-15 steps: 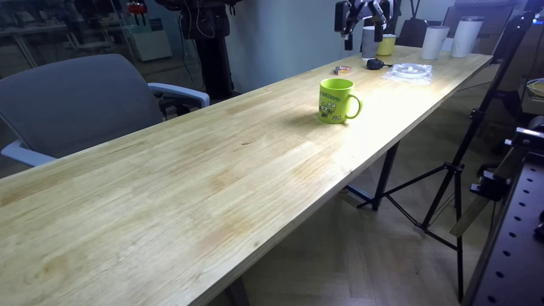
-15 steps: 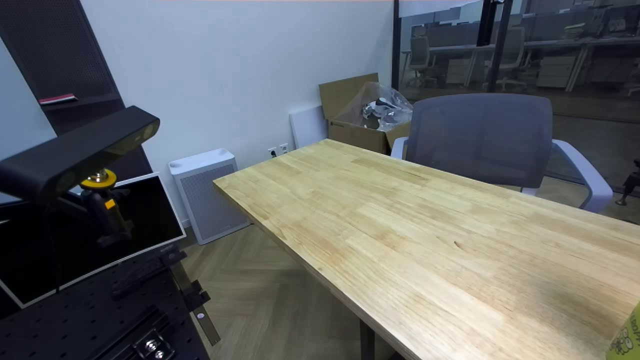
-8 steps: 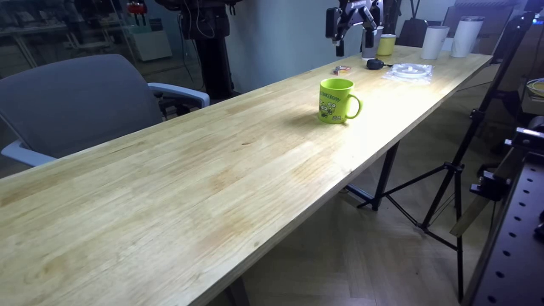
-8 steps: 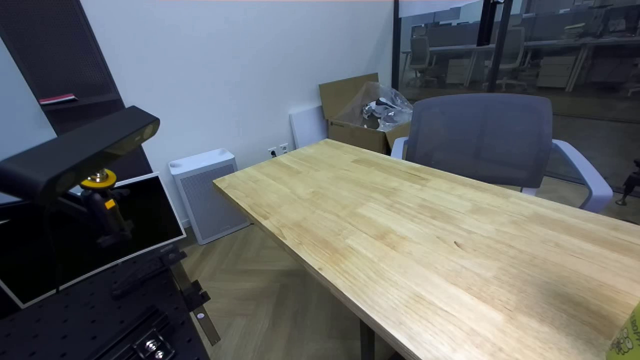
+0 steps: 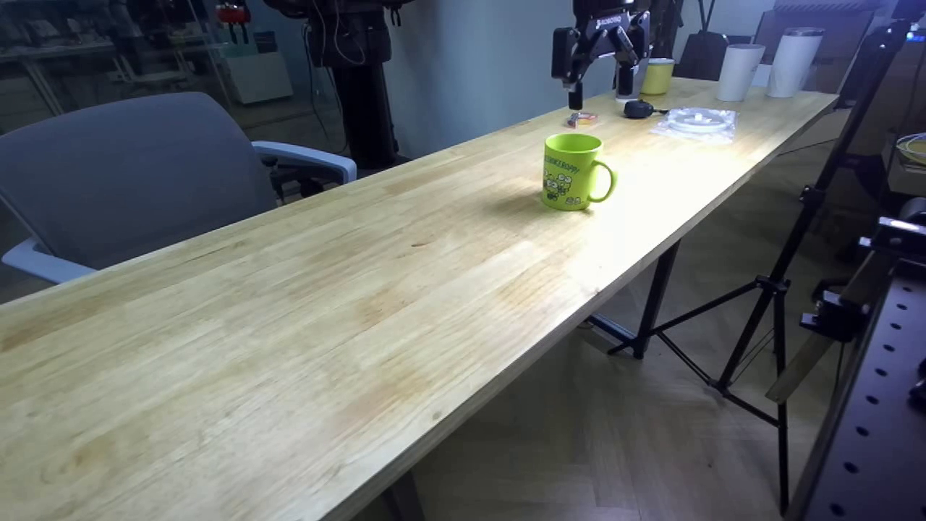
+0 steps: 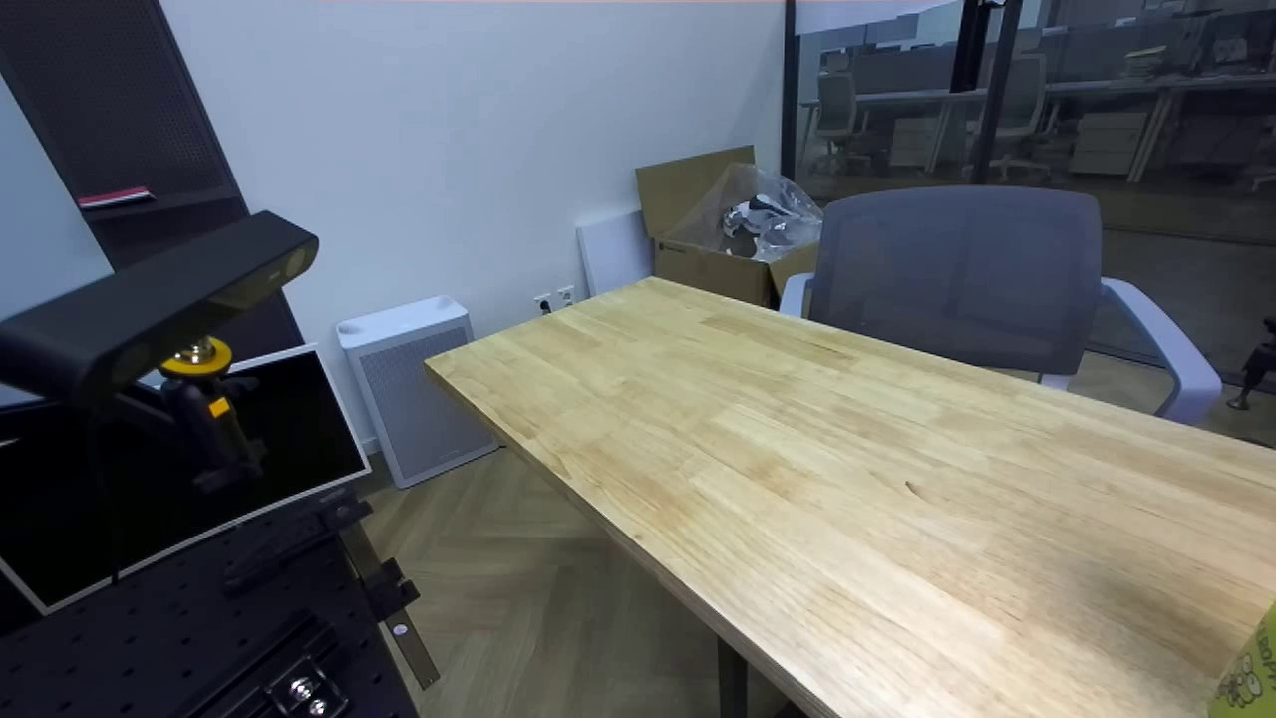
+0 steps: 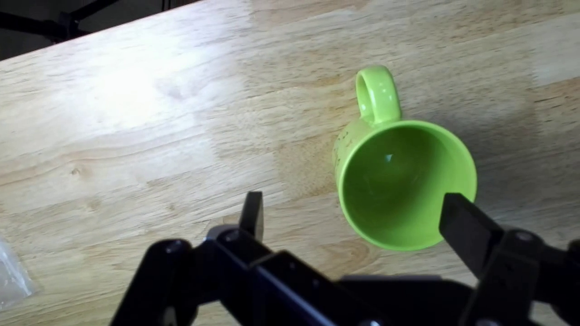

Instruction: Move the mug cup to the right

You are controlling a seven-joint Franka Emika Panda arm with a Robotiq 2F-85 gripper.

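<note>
Over the last second the gripper (image 5: 601, 88) has sunk toward the table (image 5: 347, 289) and slid slightly closer to the mug (image 5: 568, 174) in an exterior view, slightly more of that drop coming in the later half. The mug itself has not budged: it stands upright on the table, in the same spot in both exterior views, so the move to the right has not begun. The gripper's fingers are spread wide and have hold of nothing; they hang above the table, apart from the mug. The wrist view shows how they line up: one fingertip (image 7: 469, 231) overlaps the mug's rim in that picture, while its partner is over bare table, well off the mug's other side. I take this as the approach. The gripper probably needs to shift across until the mug sits midway between the fingers before going lower; dropping straight from here could bring that fingertip down on the rim. The handle (image 7: 379, 93) juts away from the gripper, so it will likely stay clear of a grip on the mug's body.
</note>
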